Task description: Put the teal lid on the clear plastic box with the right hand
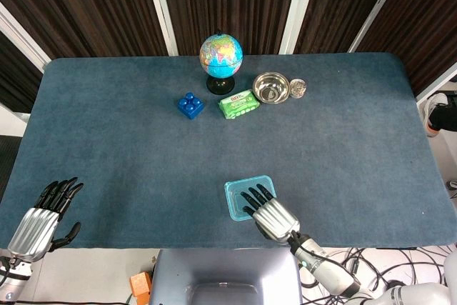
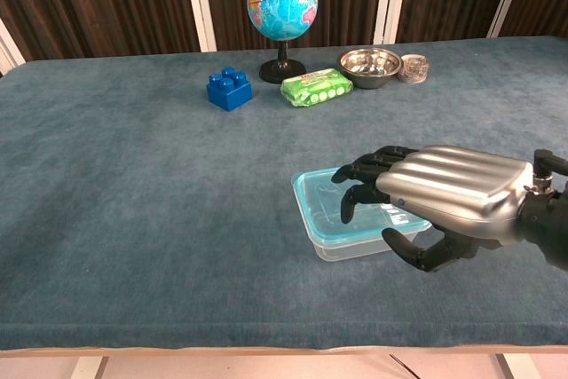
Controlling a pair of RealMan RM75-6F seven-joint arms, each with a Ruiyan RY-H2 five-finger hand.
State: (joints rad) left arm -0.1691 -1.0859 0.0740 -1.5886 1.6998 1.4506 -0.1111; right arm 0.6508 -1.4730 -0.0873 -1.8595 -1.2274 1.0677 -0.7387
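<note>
Right hand hovers palm down over the near right part of the box, fingers spread and a little curled, nothing between them: released. Its fingertips reach over the teal lid, which sits flat on top of the clear plastic box, close to the near table edge, a touch right of centre. From the chest view I cannot tell whether the fingertips actually touch the lid or hang just above it. In the head view the same hand covers the box's near right corner, with the lid's far and left rim exposed.

Left hand is well apart, at the near left corner, fingers apart, holding nothing.

Out toward the far side, a loose row: blue brick on the left, globe on its black stand behind, green wipes packet just beside the stand, steel bowl next, and a small glass jar just beside the bowl. All stand well apart from the box, on the blue cloth table. Nothing sits between the hand and the box.
</note>
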